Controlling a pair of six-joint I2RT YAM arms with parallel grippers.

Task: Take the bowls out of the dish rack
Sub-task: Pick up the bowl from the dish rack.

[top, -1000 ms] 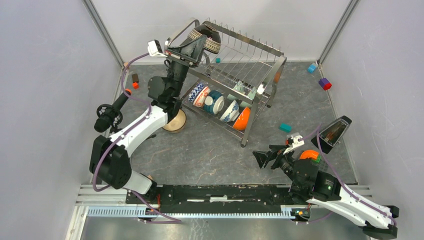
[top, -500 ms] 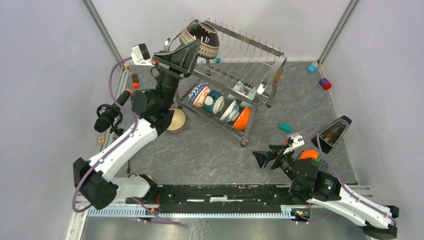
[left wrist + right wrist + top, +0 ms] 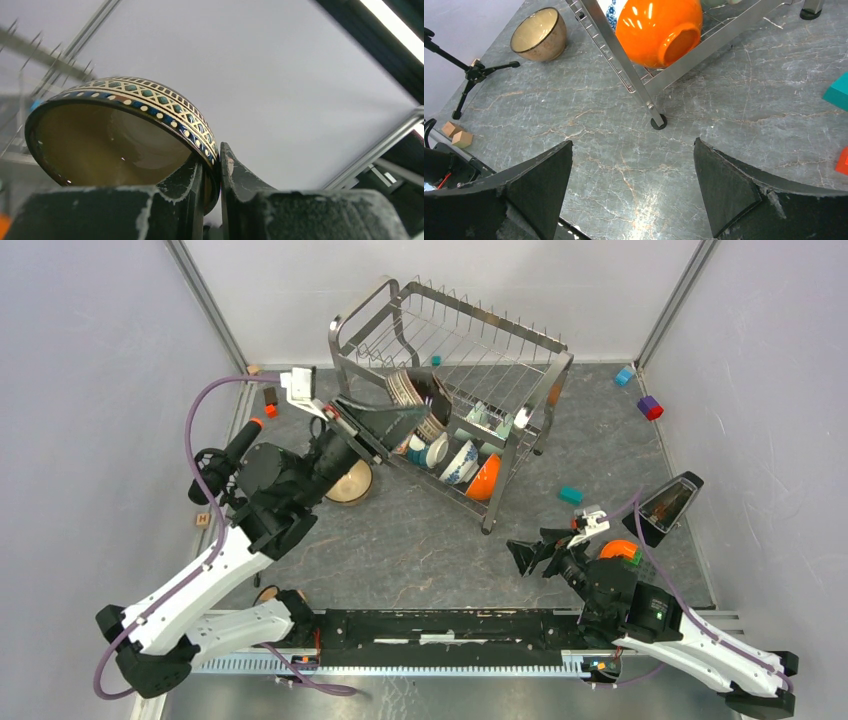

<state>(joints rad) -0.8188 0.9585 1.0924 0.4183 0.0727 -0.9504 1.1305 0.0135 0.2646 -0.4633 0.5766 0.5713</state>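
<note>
My left gripper (image 3: pixel 405 412) is shut on the rim of a dark bowl (image 3: pixel 418 398) with a patterned band and a brown inside. It holds the bowl tilted in the air at the left front of the steel dish rack (image 3: pixel 480 340). In the left wrist view the fingers (image 3: pixel 235 172) pinch the bowl's (image 3: pixel 120 135) rim. The lower tier holds a teal bowl (image 3: pixel 432 450), a blue-and-white bowl (image 3: pixel 460 462) and an orange bowl (image 3: pixel 484 478) (image 3: pixel 656 27). A tan bowl (image 3: pixel 350 483) (image 3: pixel 538 35) sits on the table left of the rack. My right gripper (image 3: pixel 598 525) (image 3: pixel 633 141) is open and empty above the table, facing the rack's foot (image 3: pixel 657 121).
A microphone on a small tripod (image 3: pixel 215 475) (image 3: pixel 474 75) stands at the left. Toy blocks lie about: teal (image 3: pixel 571 495) (image 3: pixel 836 92), blue (image 3: pixel 624 376), purple and red (image 3: pixel 650 407), wooden (image 3: pixel 456 135). An orange object (image 3: pixel 618 550) sits by my right wrist. Grey walls close in the table.
My left arm has lifted the dark bowl off the rack's top left end and brought it nearer, in front of the lower tier. The right arm has not moved.
</note>
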